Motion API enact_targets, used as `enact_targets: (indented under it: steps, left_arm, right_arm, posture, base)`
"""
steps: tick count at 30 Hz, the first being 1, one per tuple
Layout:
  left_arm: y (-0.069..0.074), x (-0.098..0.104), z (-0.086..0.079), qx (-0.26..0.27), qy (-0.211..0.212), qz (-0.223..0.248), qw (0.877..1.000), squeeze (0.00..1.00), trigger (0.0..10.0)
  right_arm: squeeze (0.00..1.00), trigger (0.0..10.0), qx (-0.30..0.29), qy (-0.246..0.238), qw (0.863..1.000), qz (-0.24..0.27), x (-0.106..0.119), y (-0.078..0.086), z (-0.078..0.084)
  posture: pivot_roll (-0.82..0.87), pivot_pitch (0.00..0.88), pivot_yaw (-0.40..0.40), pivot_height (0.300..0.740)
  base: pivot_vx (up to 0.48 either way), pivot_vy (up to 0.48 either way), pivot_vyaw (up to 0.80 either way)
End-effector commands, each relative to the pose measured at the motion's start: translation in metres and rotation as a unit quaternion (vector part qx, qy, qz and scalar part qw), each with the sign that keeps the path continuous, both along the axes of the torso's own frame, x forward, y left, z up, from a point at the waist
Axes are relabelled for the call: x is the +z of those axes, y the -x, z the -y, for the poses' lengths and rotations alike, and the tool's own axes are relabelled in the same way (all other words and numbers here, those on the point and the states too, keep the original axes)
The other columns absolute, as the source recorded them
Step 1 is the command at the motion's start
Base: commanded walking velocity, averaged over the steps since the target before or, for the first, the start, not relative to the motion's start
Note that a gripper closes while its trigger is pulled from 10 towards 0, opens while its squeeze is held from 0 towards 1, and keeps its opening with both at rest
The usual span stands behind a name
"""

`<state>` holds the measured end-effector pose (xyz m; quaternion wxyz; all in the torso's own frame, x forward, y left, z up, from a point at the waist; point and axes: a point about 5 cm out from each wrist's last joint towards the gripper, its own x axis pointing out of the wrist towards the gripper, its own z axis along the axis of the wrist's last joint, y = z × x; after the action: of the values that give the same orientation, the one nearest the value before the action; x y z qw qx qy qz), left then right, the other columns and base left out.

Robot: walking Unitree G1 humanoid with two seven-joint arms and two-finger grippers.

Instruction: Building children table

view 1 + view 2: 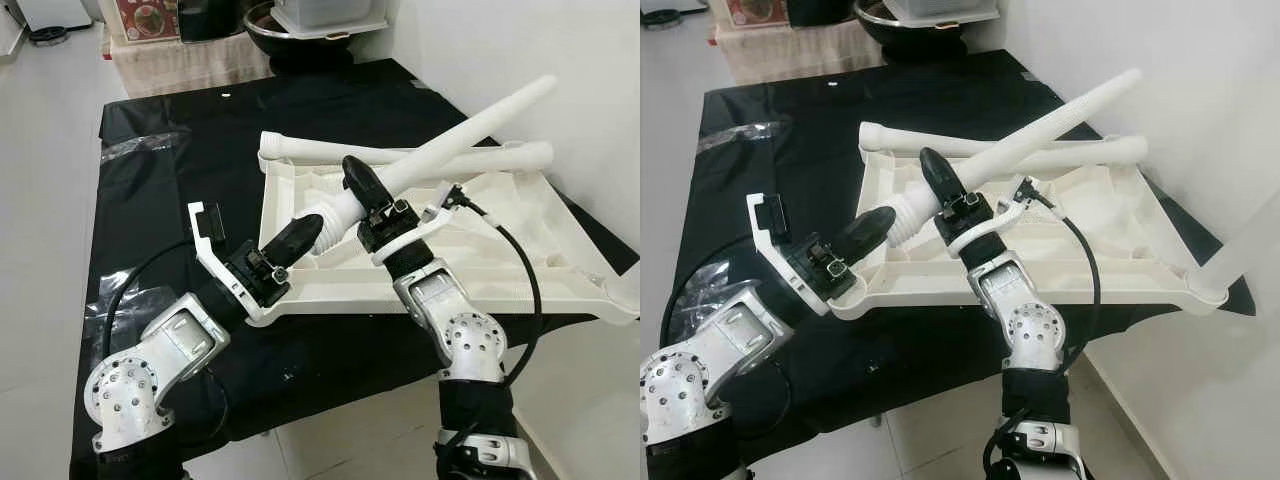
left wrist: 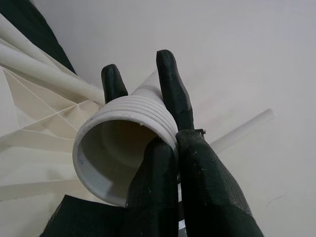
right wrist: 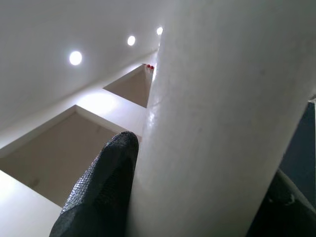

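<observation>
A black-covered surface [image 1: 160, 200] carries an upturned white plastic tabletop [image 1: 520, 250] with ribbed underside, two more white legs [image 1: 300, 150] lying along its far rim. A long tapered white plastic leg [image 1: 450, 140] slants above it. The right gripper [image 1: 362, 190] is clenched around the leg's lower shaft; the left gripper [image 1: 295, 240] pinches its threaded end [image 2: 129, 129].

This looks like a room in a home. The floor [image 1: 40, 200] has pale tiles and the wall [image 1: 520, 50] on the right is plain white. A low table with a black cover [image 1: 160, 220] stands near. Far off, a big metal bowl [image 1: 262, 28] and a box [image 1: 145, 18] sit on a cloth-covered stand [image 1: 185, 62].
</observation>
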<state>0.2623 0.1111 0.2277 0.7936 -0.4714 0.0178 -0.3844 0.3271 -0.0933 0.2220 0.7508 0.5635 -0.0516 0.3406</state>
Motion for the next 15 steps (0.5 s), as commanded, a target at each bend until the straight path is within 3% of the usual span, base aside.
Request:
enact_targets:
  steps: [1, 4, 5, 6, 11, 12, 15]
  left_arm:
    - [0.001, -0.002, -0.001, 0.010, -0.006, 0.000, 1.000, 0.00, 0.0]
    - [0.000, -0.004, -0.002, 0.019, -0.013, 0.000, 1.000, 0.00, 0.5]
    - [-0.002, -0.006, -0.004, 0.032, -0.022, -0.004, 0.999, 0.80, 10.0]
    - [-0.006, -0.009, -0.007, 0.049, -0.021, -0.017, 0.998, 1.00, 10.0]
    - [-0.009, -0.013, -0.014, 0.068, -0.016, -0.027, 0.997, 1.00, 10.0]
    - [-0.005, -0.009, -0.014, 0.053, -0.024, -0.009, 0.998, 1.00, 10.0]
    - [0.004, -0.006, -0.016, 0.025, -0.045, 0.023, 0.998, 1.00, 10.0]
  right_arm:
    - [0.00, 0.0, 0.020, -0.011, 0.999, 0.034, 0.021, 0.001, -0.021]
    - [0.00, 0.0, 0.019, -0.008, 0.999, 0.036, 0.021, 0.001, -0.020]
    - [0.00, 0.0, 0.018, -0.005, 0.999, 0.038, 0.022, 0.001, -0.020]
    - [0.00, 0.0, 0.017, 0.000, 0.999, 0.040, 0.023, 0.001, -0.019]
    - [0.00, 0.0, -0.004, 0.029, 0.998, 0.048, 0.025, -0.001, -0.014]
    - [0.00, 0.0, -0.044, 0.064, 0.996, 0.048, 0.025, -0.005, -0.007]
    - [0.00, 0.0, -0.106, 0.096, 0.989, 0.039, 0.027, -0.015, 0.009]
  posture:
    - [-0.02, 0.122, -0.030, 0.740]
    - [-0.02, 0.120, -0.029, 0.740]
    - [-0.02, 0.120, -0.029, 0.740]
    - [-0.02, 0.120, -0.028, 0.740]
    - [-0.02, 0.119, -0.028, 0.740]
    - [-0.02, 0.119, -0.028, 0.740]
    - [-0.02, 0.118, -0.027, 0.740]
  base:
    - [0.000, 0.000, 0.00]
    - [0.000, 0.000, 0.00]
    - [0.000, 0.000, 0.00]
    - [0.000, 0.000, 0.00]
    - [0.000, 0.000, 0.00]
    - [0.000, 0.000, 0.00]
    - [0.000, 0.000, 0.00]
